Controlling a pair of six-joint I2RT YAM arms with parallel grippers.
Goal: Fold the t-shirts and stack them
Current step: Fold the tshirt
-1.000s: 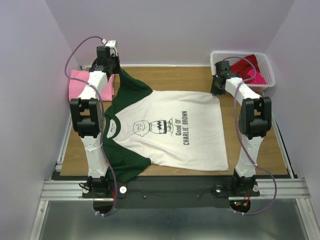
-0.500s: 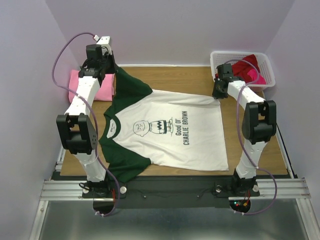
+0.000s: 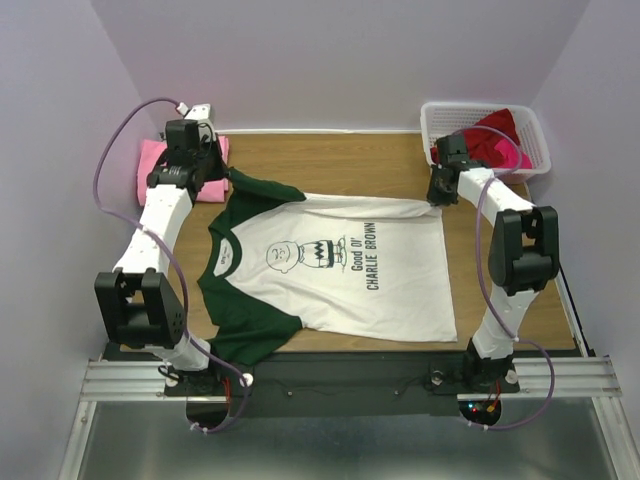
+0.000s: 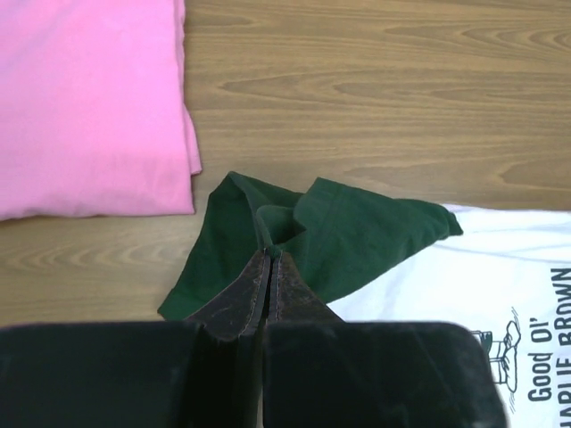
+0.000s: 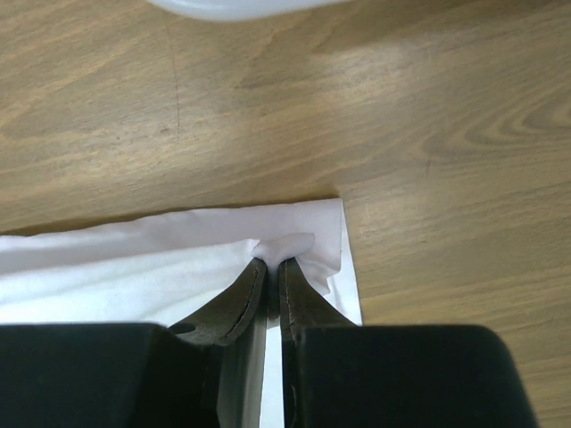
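The white Charlie Brown t-shirt (image 3: 340, 270) with dark green sleeves lies spread on the wooden table, collar to the left. My left gripper (image 4: 270, 256) is shut on the far green sleeve (image 4: 330, 236), pinching a fold of it. In the top view that gripper (image 3: 222, 178) is at the shirt's far left corner. My right gripper (image 5: 270, 262) is shut on the far hem corner of the white cloth (image 5: 178, 259), seen from above at the shirt's far right corner (image 3: 436, 198). A folded pink t-shirt (image 3: 152, 168) lies at the far left (image 4: 89, 107).
A white lattice basket (image 3: 533, 150) stands at the far right with red and magenta shirts (image 3: 495, 140) in it. The basket's rim (image 5: 241, 7) shows just beyond the right gripper. Purple walls close in on three sides.
My left arm has lifted, and both arms have drawn the shirt's far edge nearer; the far green sleeve has moved toward me and to the left, and the far edge now folds slightly over.
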